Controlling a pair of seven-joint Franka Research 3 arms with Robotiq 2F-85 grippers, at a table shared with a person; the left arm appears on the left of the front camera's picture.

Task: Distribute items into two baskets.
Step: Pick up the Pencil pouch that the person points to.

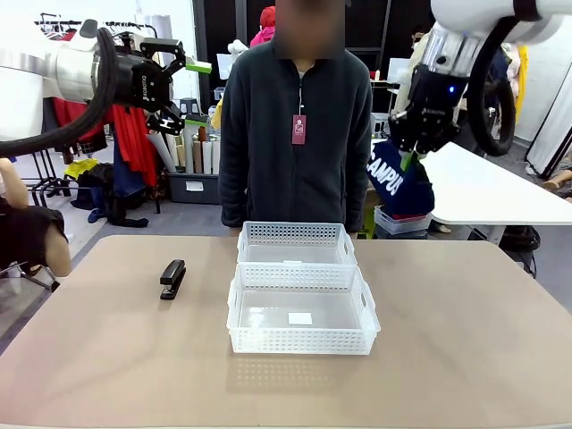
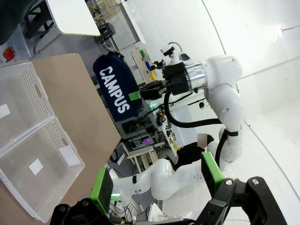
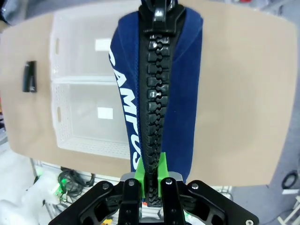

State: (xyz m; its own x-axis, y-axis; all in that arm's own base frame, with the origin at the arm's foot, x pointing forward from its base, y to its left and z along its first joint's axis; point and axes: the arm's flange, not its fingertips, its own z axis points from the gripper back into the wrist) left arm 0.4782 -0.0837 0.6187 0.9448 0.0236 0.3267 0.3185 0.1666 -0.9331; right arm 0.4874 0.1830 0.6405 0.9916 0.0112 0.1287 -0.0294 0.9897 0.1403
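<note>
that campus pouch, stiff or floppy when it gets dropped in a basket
Probably floppy: the pouch hangs down from the right gripper's fingers, pinched at the zip edge. Likely light, since that narrow pinch carries it. It should slump flat rather than roll, and the near basket looks wide enough.

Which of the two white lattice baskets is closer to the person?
The farther translucent-white plastic lattice basket, right in front of the person. The matching basket lies on its near side, toward the robot.
</note>
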